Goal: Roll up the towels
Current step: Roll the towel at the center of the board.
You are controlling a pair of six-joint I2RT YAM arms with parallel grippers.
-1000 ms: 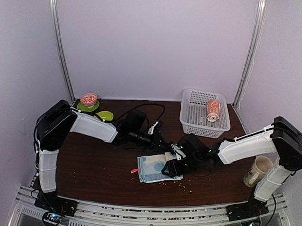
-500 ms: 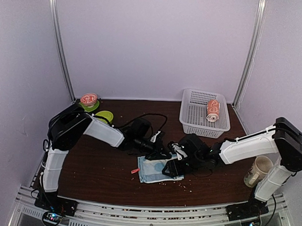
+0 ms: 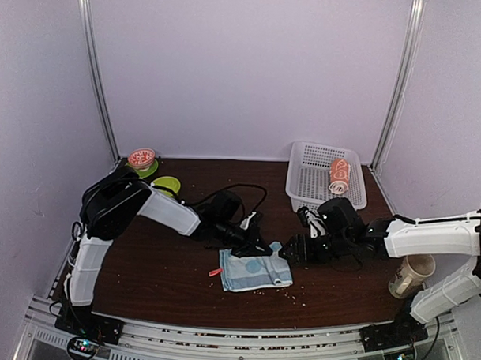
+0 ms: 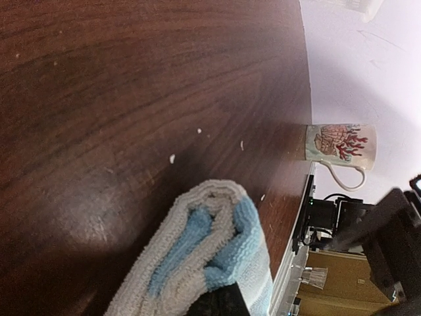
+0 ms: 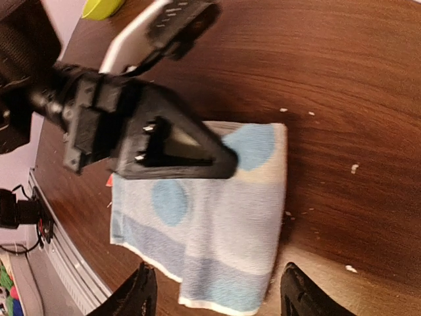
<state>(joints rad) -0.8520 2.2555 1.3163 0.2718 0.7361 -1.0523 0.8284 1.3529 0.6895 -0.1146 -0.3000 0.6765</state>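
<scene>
The light-blue towel [image 3: 253,271] with pastel dots lies folded flat at the table's front middle. My left gripper [image 3: 258,245] is shut, its tip down on the towel's far edge. The left wrist view shows the bunched, layered edge of the light-blue towel [image 4: 204,253] right at the left gripper [image 4: 220,301]; I cannot tell whether cloth is pinched. My right gripper [image 3: 293,250] stands open just right of the towel, holding nothing. Its fingers [image 5: 141,296] are above the table, clear of the light-blue towel [image 5: 210,224]. The orange towel [image 3: 339,175] lies rolled in the white basket [image 3: 311,200].
A printed mug [image 3: 411,273] stands at the right front, near the right arm. Green dishes [image 3: 166,184] and an orange-topped one [image 3: 142,158] sit at the back left. A small red scrap [image 3: 214,271] and crumbs lie by the towel. A black cable [image 3: 240,189] loops behind.
The right gripper has drawn back to the right, off the towel, and opened wider. The left gripper has moved onto the towel's far edge and shut.
</scene>
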